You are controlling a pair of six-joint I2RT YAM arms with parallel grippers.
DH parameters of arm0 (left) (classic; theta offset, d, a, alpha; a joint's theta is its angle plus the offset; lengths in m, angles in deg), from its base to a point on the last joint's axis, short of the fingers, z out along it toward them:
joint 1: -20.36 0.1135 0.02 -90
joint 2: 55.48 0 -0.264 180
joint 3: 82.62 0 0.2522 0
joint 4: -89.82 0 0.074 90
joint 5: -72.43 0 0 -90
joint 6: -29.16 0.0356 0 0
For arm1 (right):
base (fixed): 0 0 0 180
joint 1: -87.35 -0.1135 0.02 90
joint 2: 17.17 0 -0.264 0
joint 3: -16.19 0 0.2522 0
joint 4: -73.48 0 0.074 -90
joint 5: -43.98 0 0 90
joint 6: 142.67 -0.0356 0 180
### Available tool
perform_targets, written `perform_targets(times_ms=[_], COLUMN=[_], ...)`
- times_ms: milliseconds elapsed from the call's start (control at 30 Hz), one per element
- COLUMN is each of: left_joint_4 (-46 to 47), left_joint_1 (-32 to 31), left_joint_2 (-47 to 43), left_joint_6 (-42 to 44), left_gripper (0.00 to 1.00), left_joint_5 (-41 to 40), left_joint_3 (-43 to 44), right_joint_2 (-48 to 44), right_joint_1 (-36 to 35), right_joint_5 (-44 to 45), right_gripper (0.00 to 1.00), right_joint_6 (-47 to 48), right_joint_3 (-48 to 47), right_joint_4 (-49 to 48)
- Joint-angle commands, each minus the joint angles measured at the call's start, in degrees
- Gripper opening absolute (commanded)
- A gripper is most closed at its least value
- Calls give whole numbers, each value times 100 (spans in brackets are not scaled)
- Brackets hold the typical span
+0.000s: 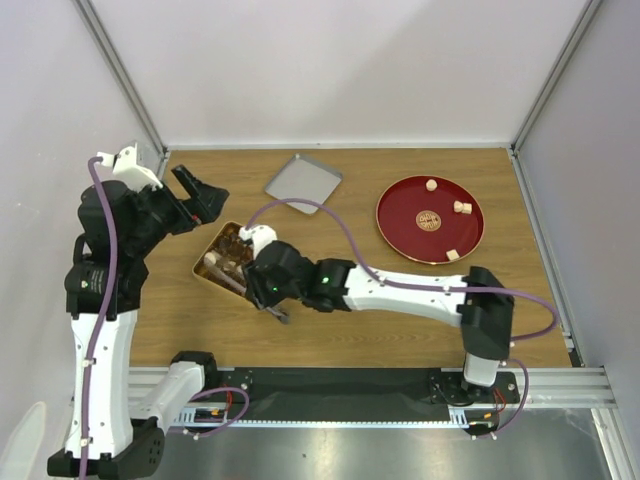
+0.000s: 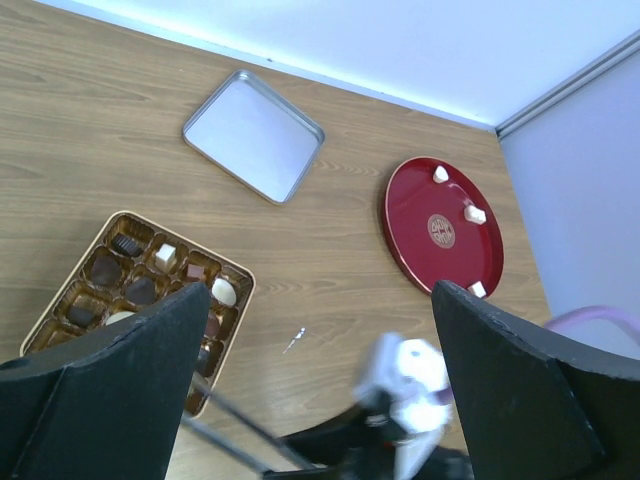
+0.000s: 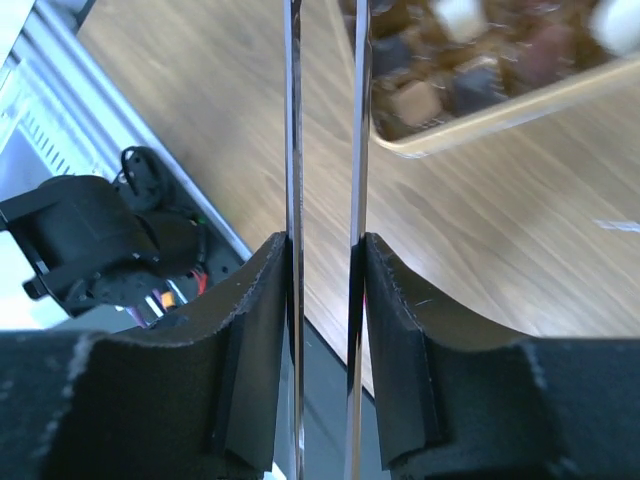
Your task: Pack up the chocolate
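The open tan box (image 1: 200,270) holds several dark, tan and cream chocolates (image 2: 105,268) in its grid. Three cream chocolates (image 1: 462,208) lie on the red plate (image 1: 405,232). My right gripper (image 1: 268,287) is shut on the thin metal tongs (image 1: 232,282), whose blades reach over the near corner of the box. In the right wrist view the two blades (image 3: 292,150) run up between my fingers (image 3: 250,330) beside the box (image 3: 500,110); their tips are out of view. My left gripper (image 1: 200,195) is raised behind the box, open and empty.
The box's lid (image 1: 303,183) lies inside up at the back, between the box and the plate. A small white speck (image 2: 293,340) lies on the wood right of the box. The right arm (image 1: 420,290) stretches across the front of the table.
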Motion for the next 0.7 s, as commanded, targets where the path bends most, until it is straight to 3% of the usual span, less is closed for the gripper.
perform_targets(times_ms=[0, 333, 667], left_joint_4=[-187, -495, -539], left_joint_1=[42, 42, 42], left_joint_2=[-27, 131, 113], left_joint_6=[-94, -41, 82], left_gripper=[100, 100, 100], left_joint_5=[-88, -168, -176], left_joint_3=[365, 946, 920], right_joint_2=[321, 1412, 1746], right_joint_1=[-72, -54, 33], right_joint_5=[-75, -488, -339], right_gripper=[38, 38, 38], right_joint_6=[169, 301, 327], right_joint_3=[-537, -1424, -1382], right_joint_4=[-582, -680, -732])
